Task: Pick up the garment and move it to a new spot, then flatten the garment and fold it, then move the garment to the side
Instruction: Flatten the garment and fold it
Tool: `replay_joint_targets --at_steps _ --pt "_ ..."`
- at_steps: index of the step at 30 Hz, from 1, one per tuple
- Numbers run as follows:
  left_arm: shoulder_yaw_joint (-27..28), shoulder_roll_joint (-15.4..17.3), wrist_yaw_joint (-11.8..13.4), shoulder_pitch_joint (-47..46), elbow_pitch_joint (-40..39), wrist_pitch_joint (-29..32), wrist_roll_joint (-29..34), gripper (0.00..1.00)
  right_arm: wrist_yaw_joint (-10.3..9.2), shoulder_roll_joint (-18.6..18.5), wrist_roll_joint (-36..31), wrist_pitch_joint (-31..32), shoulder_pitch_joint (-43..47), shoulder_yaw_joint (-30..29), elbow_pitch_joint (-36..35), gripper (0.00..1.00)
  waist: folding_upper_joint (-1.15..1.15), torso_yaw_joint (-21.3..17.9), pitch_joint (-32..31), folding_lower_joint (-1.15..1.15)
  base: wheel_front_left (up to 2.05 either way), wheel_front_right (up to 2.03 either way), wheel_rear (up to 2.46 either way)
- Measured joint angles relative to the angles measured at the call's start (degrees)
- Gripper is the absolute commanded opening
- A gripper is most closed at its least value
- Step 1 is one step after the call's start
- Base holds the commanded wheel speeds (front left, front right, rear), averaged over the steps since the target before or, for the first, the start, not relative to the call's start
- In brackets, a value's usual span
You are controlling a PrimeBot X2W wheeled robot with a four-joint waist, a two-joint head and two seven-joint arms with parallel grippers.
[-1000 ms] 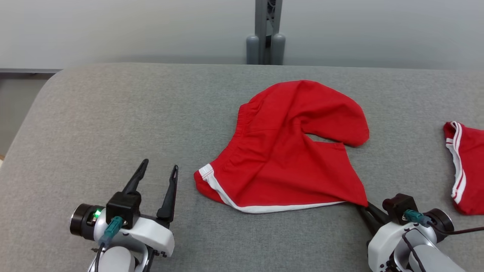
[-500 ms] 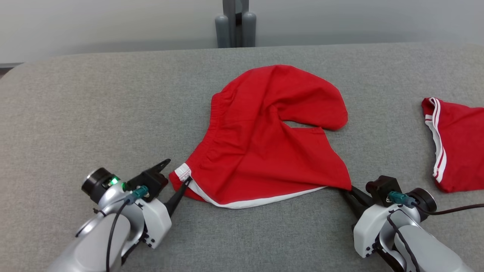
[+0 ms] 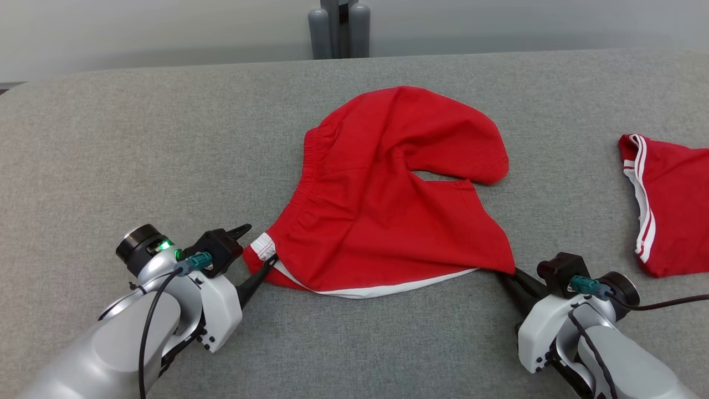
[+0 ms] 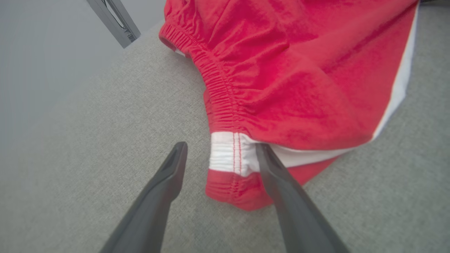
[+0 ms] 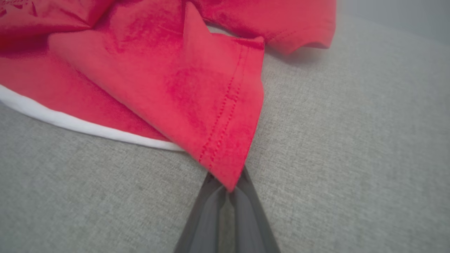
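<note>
The left tool (image 3: 261, 242) (image 4: 220, 146) stands wide open, with its two dark fingers on either side of the white band (image 3: 263, 246) (image 4: 228, 154) at the corner of the shorts' waistband (image 3: 302, 183) (image 4: 218, 91). One finger lies clear on the bare cloth of the desk (image 3: 138, 155). The other meets the garment at the band's edge, and whether its tip sits under the fabric I cannot tell. The right tool (image 3: 507, 274) (image 5: 226, 179) is closed, pinching the stitched leg-hem corner of the red shorts (image 3: 388, 210) (image 4: 281, 70) (image 5: 197, 88).

The shorts lie between the two tools. Their near edge, marked by the white trim (image 3: 376, 289), runs across from the left tool to the right tool. The rest of the garment spreads away from the robot, rumpled, with one leg folded over. The waistband corner is directly ahead of the left tool, which is much the nearer arm to it. The next move looks like closing that tool on the band, which calls for no sideways shift.

There is open grey desk to the left and along the near side, so there is room to lift and carry the garment. To the right, well apart, lies a second red garment (image 3: 670, 210), which limits room on that side. A grey post (image 3: 338, 27) stands beyond the far edge.
</note>
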Motion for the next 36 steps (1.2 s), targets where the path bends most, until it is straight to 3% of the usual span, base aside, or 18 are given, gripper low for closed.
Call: replay_joint_targets --at_steps 3,4,5,7,8,25,30,36 --pt "-3.0 0.6 0.0 -1.6 -0.4 -0.3 -2.6 1.0 0.01 0.0 0.0 0.0 -0.3 0.0 0.1 0.0 0.0 0.1 0.3 0.0 0.0 0.0 0.0" --pt "-3.9 0.7 0.0 -2.1 -0.5 -0.3 -3.3 0.63 0.01 0.0 0.0 0.0 -0.4 0.0 0.1 0.0 0.0 0.1 0.4 0.0 0.0 0.0 0.0" --pt "-4.7 0.8 0.0 -2.4 -0.6 -0.3 -4.0 0.41 0.01 0.0 0.0 0.0 -0.5 0.0 0.2 0.0 0.0 0.2 0.4 0.0 0.0 0.0 0.0" --pt "-5.8 0.9 0.0 -2.8 -0.6 -0.5 -5.4 0.05 0.01 0.0 0.0 0.0 -0.5 0.1 0.2 0.0 0.0 0.2 0.5 0.0 0.0 0.0 0.0" --pt "-6.3 0.9 0.0 -3.0 -0.6 -0.5 -5.9 0.0 0.01 0.0 0.0 0.0 -0.6 0.1 0.3 0.0 0.0 0.2 0.6 0.0 0.0 0.0 0.0" --pt "-7.1 0.7 0.0 -3.2 -0.9 -1.3 -12.5 0.0 0.0 -0.1 2.1 0.1 0.3 0.1 0.0 0.0 0.0 0.8 -1.9 0.0 0.0 0.0 0.0" --pt "1.4 0.3 0.5 -0.6 -3.4 -1.3 -12.0 0.0 0.0 -1.6 7.5 0.1 0.8 0.7 -3.0 0.0 0.0 1.4 -4.7 0.0 0.0 0.0 0.0" --pt "11.1 -1.6 0.6 4.2 -6.4 -1.3 -10.1 0.0 -0.01 -5.5 16.8 1.5 -0.7 5.6 -9.6 0.0 0.0 2.1 -8.8 0.0 0.0 0.0 0.0"
